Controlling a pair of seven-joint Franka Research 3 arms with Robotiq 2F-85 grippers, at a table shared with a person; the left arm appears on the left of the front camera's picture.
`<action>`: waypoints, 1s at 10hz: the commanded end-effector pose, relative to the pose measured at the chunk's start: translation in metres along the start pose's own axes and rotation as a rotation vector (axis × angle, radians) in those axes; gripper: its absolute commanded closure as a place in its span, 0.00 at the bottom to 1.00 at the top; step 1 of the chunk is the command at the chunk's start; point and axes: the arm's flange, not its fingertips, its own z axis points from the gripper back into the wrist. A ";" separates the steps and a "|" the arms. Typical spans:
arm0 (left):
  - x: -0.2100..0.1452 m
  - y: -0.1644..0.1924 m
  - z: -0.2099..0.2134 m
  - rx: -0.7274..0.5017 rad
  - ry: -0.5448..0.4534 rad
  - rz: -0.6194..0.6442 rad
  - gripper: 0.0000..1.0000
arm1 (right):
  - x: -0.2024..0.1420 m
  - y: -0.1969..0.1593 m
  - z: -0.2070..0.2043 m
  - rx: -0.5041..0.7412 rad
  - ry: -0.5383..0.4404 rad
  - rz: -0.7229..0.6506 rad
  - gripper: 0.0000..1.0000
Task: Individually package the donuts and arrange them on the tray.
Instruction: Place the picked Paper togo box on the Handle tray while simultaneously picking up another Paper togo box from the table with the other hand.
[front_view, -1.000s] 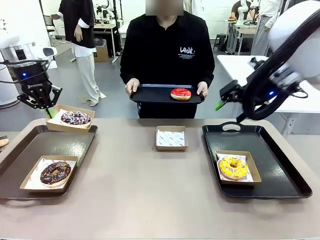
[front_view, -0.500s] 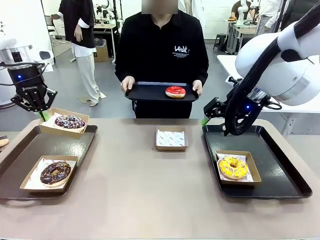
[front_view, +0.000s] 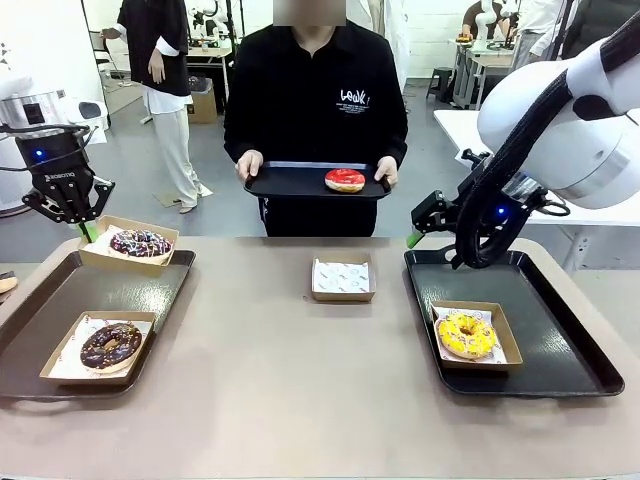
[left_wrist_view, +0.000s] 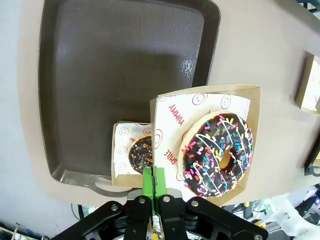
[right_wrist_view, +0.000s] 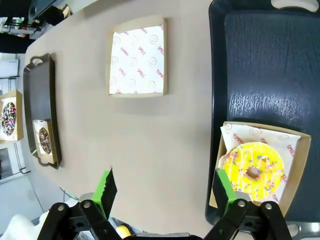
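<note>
Table (front_view: 270, 400) space is split between two dark trays. The left tray (front_view: 110, 290) carries a chocolate donut (front_view: 111, 344) in its carton, and the right tray (front_view: 560, 350) carries a boxed yellow donut (front_view: 467, 335). Across the table, the person holds a smaller tray (front_view: 290, 182) with the red donut (front_view: 345, 180) lying bare on it. An empty carton (front_view: 342, 277) waits mid-table between the two trays.

Judging by this, the step in hand is setting down the third package. The sprinkled donut (front_view: 141, 242) is held up in its carton (front_view: 120, 258) above the far corner of the left tray, which has bare room beside the chocolate one. Next, that carton needs lowering flat onto the tray, and the red donut needs to go into the empty carton.

The left gripper (left_wrist_view: 153, 181) is pinched nearly closed on the carton's rim, green pads gripping cardboard and liner. The right gripper (right_wrist_view: 165, 187) hangs spread wide above the table near its tray's far corner, holding and touching nothing.
</note>
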 end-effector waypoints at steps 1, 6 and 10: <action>0.000 0.001 0.001 -0.013 -0.002 0.007 0.99 | 0.000 0.000 0.000 0.000 -0.001 0.000 0.00; 0.016 0.025 -0.009 0.059 -0.086 -0.020 0.99 | 0.063 0.071 0.007 -0.302 0.144 -0.007 0.00; 0.049 0.052 -0.021 0.050 -0.123 -0.070 0.99 | 0.117 0.103 -0.047 -0.330 0.193 0.002 0.00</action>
